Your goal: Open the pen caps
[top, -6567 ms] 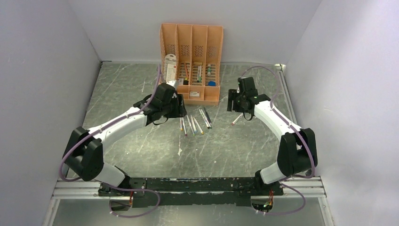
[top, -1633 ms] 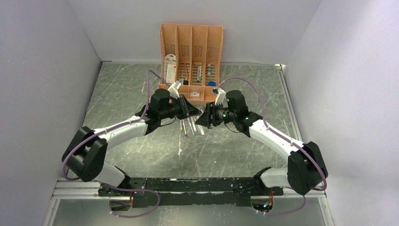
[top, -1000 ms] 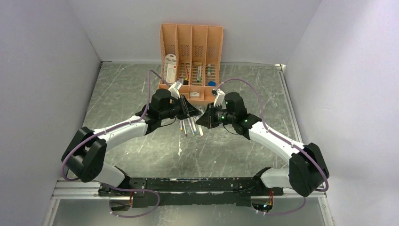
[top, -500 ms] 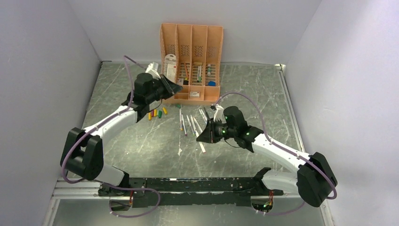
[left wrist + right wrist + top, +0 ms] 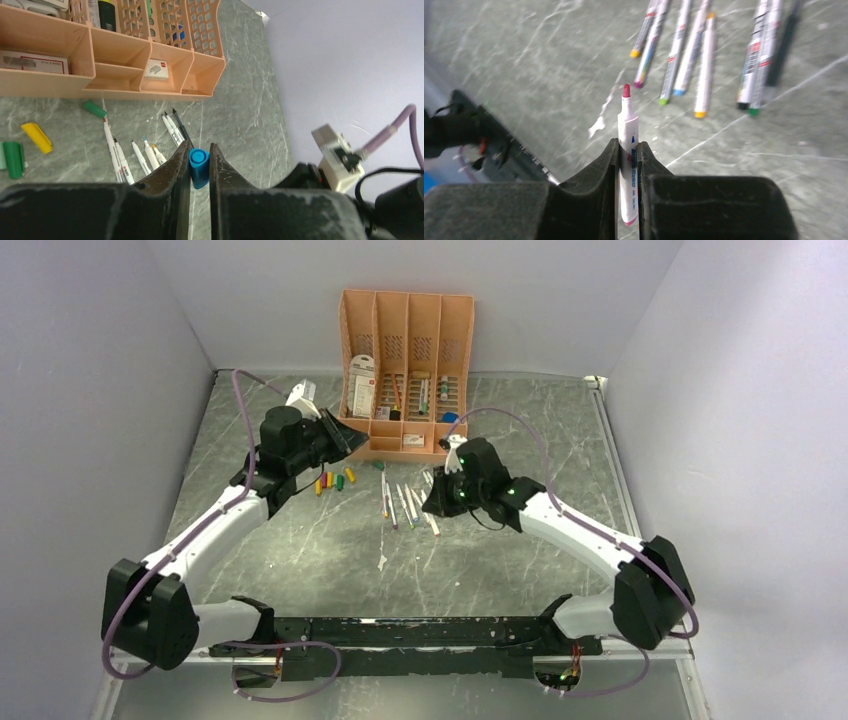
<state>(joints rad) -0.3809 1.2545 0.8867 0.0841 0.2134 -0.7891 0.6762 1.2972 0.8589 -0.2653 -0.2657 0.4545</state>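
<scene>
the grey marbled table (image 5: 300,560) carries everything, and the peach-orange organiser (image 5: 405,330) stands at its far edge. the left gripper (image 5: 200,152) hangs just in front of the organiser's left end. its jaws are pinched narrow on a blue pen cap (image 5: 199,167), which is lifted clear of the table. the right gripper (image 5: 627,145) sits above the row of pens (image 5: 694,55) lying mid-table. it is clamped on the barrel of one uncapped pen (image 5: 627,130), whose reddish nib (image 5: 626,90) is bare and points away from the wrist. the loose pen caps (image 5: 333,481), among them a yellow cap (image 5: 36,137) and a green cap (image 5: 13,158), lie clustered left of the row.

the pens look light, stiff and smooth, so they will likely roll or slip. a hold mid-barrel seems best, with the other claw on the cap alone and a straight pull along the axis. the caps are tiny and hard, and apt to skitter when dropped.

which of the lying pens are capped is hard to make out, because the right wrist view is blurred. most of the held pen's barrel is visible between the fingers.
</scene>
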